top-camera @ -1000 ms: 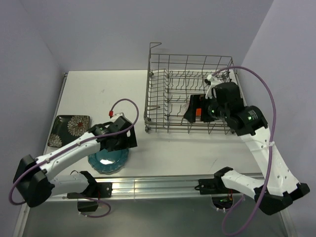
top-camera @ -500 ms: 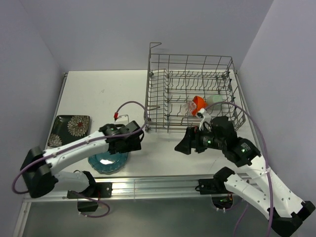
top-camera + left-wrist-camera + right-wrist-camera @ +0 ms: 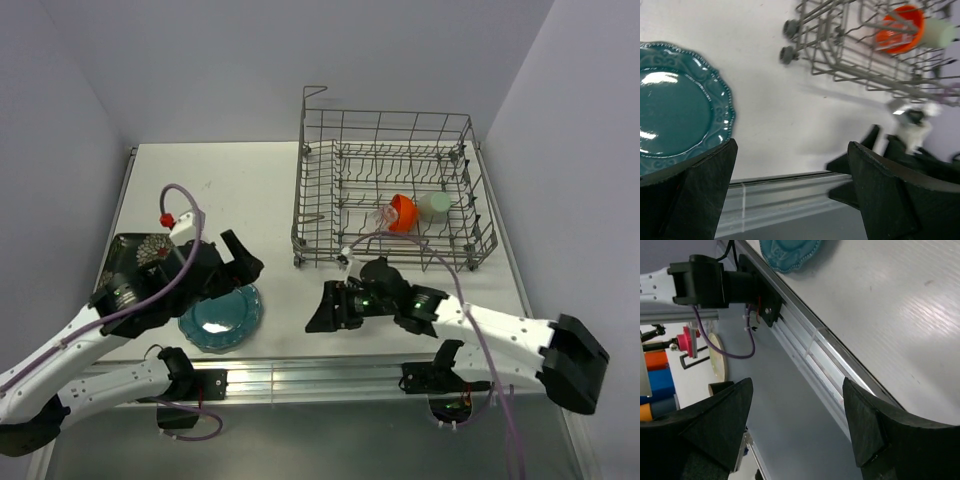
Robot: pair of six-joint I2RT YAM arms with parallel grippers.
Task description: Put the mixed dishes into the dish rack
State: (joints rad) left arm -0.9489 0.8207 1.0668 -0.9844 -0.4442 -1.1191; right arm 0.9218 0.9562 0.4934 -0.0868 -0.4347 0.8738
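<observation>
The teal scalloped plate (image 3: 222, 317) lies flat near the table's front left; it also shows in the left wrist view (image 3: 675, 105) and the right wrist view (image 3: 790, 252). My left gripper (image 3: 243, 265) is open and empty, high above the plate's far right rim. The black flowered plate (image 3: 128, 255) lies at the left, partly hidden by my left arm. The dish rack (image 3: 390, 140) holds the orange-red bowl (image 3: 402, 212), pale green cup (image 3: 434, 204) and clear glass (image 3: 384, 213). My right gripper (image 3: 322, 308) is open and empty, low in front of the rack.
An aluminium rail (image 3: 320, 375) runs along the table's near edge. The rack's wheeled corner (image 3: 787, 42) faces the left gripper. The right wrist view looks over the rail (image 3: 830, 355) at my left arm's base (image 3: 720, 280).
My right gripper came out of the rack empty, leaving the orange-red bowl inside, and dropped to the table front. My left arm rose higher over the teal plate.
</observation>
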